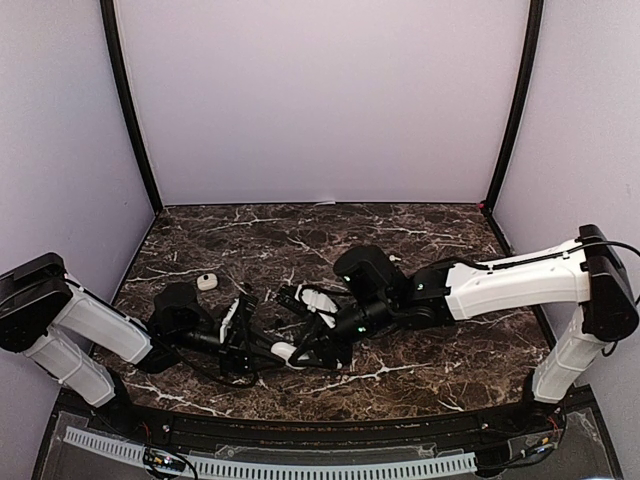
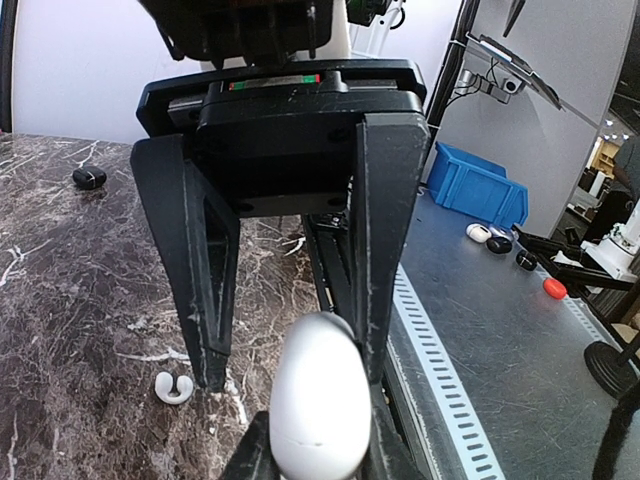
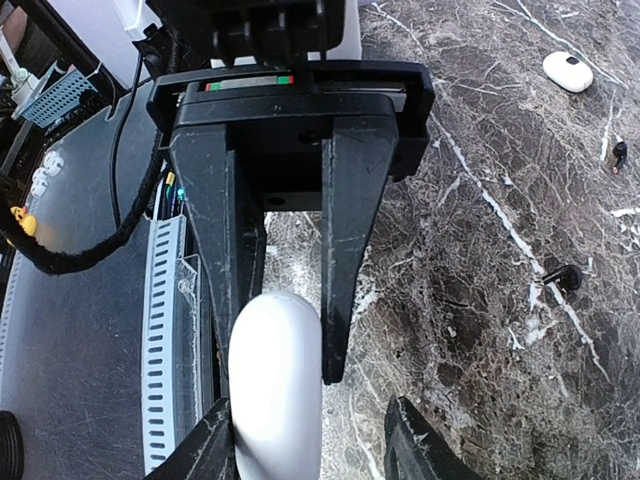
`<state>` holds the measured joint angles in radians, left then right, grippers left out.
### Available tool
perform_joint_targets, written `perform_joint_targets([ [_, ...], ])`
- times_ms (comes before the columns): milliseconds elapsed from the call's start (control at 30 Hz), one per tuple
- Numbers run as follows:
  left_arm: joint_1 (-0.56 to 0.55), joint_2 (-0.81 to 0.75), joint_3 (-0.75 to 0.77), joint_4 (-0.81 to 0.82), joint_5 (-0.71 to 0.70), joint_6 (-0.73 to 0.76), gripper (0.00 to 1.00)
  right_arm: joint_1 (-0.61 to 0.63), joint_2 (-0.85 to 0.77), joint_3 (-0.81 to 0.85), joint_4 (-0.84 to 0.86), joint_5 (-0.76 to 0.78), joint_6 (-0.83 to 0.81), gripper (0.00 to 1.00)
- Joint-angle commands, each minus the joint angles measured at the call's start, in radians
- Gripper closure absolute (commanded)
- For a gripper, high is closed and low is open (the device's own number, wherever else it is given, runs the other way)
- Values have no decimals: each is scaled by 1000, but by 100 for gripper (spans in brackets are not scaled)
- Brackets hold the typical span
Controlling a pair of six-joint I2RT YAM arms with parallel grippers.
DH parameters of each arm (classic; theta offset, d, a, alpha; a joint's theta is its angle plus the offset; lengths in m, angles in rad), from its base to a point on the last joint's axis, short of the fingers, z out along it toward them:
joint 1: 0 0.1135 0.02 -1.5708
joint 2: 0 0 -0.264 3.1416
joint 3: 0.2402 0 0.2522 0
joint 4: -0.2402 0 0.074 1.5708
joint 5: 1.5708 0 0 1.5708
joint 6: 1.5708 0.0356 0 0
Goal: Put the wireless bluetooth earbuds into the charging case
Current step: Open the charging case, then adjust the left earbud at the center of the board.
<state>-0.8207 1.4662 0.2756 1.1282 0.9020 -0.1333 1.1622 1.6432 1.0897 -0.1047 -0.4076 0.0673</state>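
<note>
The charging case [image 2: 320,400] is a smooth white egg-shaped shell with a thin seam. My left gripper [image 2: 320,425] is shut on it low over the marble, near the table's front edge. In the top view the case [image 1: 284,352] lies between the two grippers' tips. My right gripper [image 3: 308,405] faces the left one, open, with the case [image 3: 275,395] against its left finger and a wide gap to the other. A small white C-shaped earbud piece [image 2: 172,387] lies on the marble beside the case. Another white earbud-like piece [image 1: 207,282] sits further back left.
The slotted white cable strip [image 2: 440,370] runs along the table's front edge right beside the case. Small black bits [image 3: 565,275] lie on the marble to the right. A dark oval thing [image 2: 89,177] sits further off. Purple walls [image 1: 320,100] enclose the table.
</note>
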Motion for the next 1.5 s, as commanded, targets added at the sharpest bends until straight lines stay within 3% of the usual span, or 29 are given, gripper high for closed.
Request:
perform_joint_targets([
  [0,-1,-7,9,27,63,19,100,-21,-34,-15,61,21,36,52],
  [800,-3,18,2,63,68,-2,100,-91,-151,-122,124,50,68,53],
  [1133,-2,27,1,77,68,-11,100,-91,-157,-126,138,-12,46,49],
  [1467,4,13,-28,118,32,-59,100,-91,-232,-159,71,144,-71,53],
])
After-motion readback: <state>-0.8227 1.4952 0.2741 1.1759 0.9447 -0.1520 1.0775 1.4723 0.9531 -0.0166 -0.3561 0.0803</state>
